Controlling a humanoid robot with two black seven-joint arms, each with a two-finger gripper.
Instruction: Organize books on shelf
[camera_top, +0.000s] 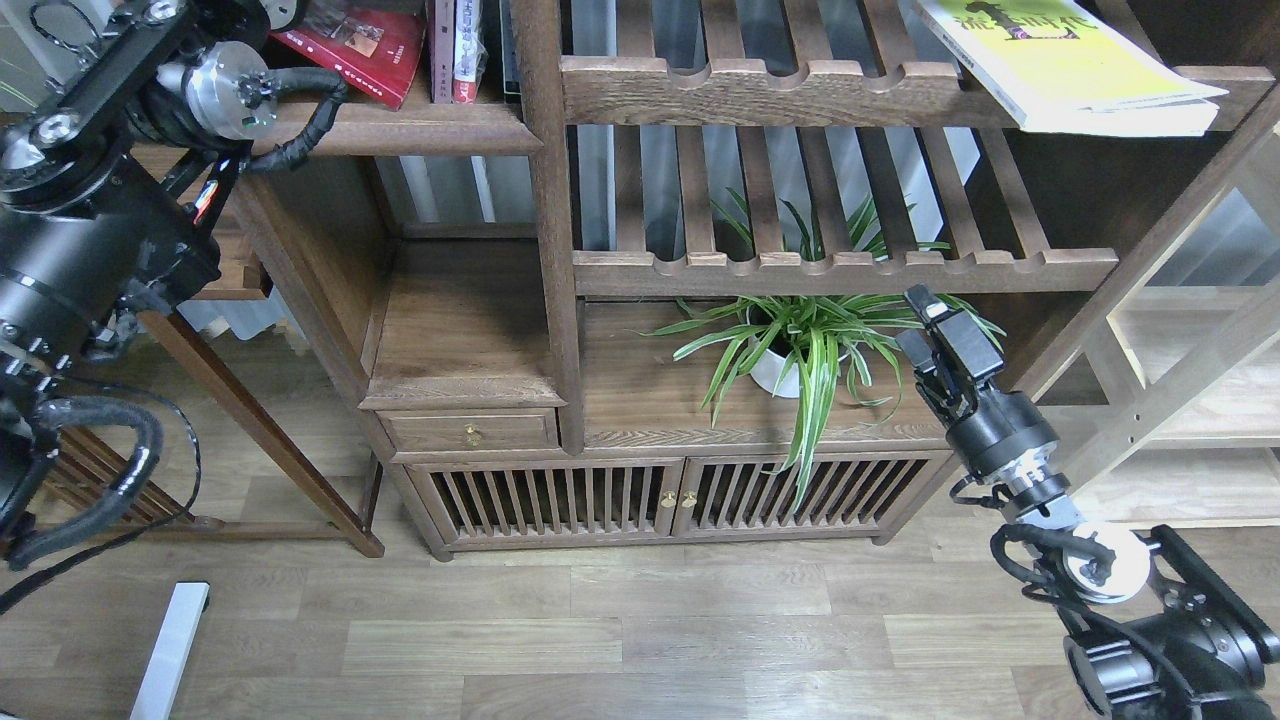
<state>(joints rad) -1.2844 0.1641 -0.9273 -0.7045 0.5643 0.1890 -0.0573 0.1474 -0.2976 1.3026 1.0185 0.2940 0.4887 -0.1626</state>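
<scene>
The dark-brown shelf (545, 250) fills the head view. A dark red book (360, 45) with small cover photos lies tilted on the upper left board, next to narrow upright spines (455, 50). My left arm reaches up over that board's left end, and its gripper is past the top edge, out of view. A yellow-green book (1060, 50) lies on the upper right notched rack, overhanging its front. A white layer (1130, 120) shows under it, either pages or a white book. My right gripper (935, 325) hovers low by the plant, empty. Its fingers cannot be told apart.
A potted spider plant (800, 350) stands on the low board above the slatted cabinet doors (680, 495), just left of my right gripper. A small drawer (470, 432) sits under the left cubby. A paler frame rack (1190, 400) stands at right and a dark table (240, 280) at left.
</scene>
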